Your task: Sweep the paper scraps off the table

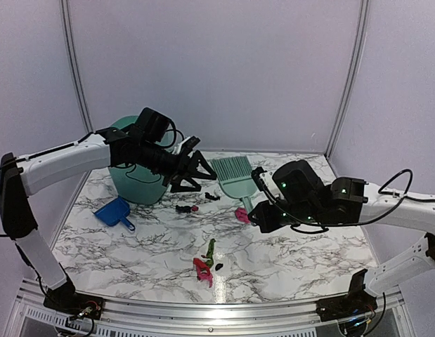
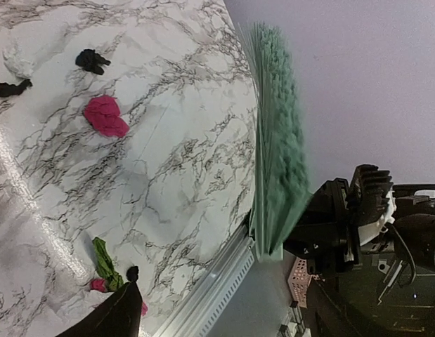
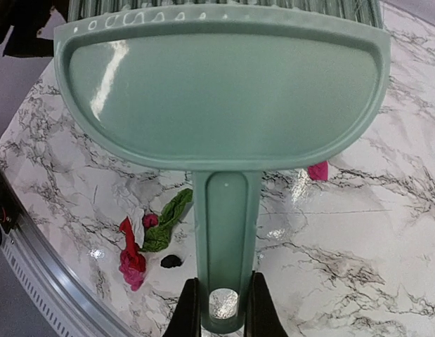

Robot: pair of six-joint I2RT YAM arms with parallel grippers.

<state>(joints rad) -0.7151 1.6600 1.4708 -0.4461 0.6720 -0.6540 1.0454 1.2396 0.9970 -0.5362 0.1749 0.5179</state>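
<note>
A white marble-patterned counter (image 1: 294,260) with dark veins and a metal rail fills the scene, with pale walls behind it. At the back left stands a teal bucket (image 1: 133,188). The left arm reaches across in front of it and hides its inside, so its contents cannot be told.

The left end effector (image 1: 196,168) hangs above the counter just left of the brush, its fingers spread wide and grasping nothing.

A mint-green hand brush (image 1: 233,177) sits at the back centre, bristles pointing to the far wall. The right end effector (image 3: 226,312) is clenched on the tip of its handle. Whether the bristles touch the counter cannot be told. From the right wrist, the broad brush head blocks most of the counter beyond it.

A small blue dustpan (image 1: 113,213) lies on the left, well apart from both end effectors.

The paper scraps (image 1: 202,270) lie loose on the bare counter. A pink one is near the brush handle, and black bits with a pink one are under the left end effector. A green, red and black cluster is near the front middle.
</note>
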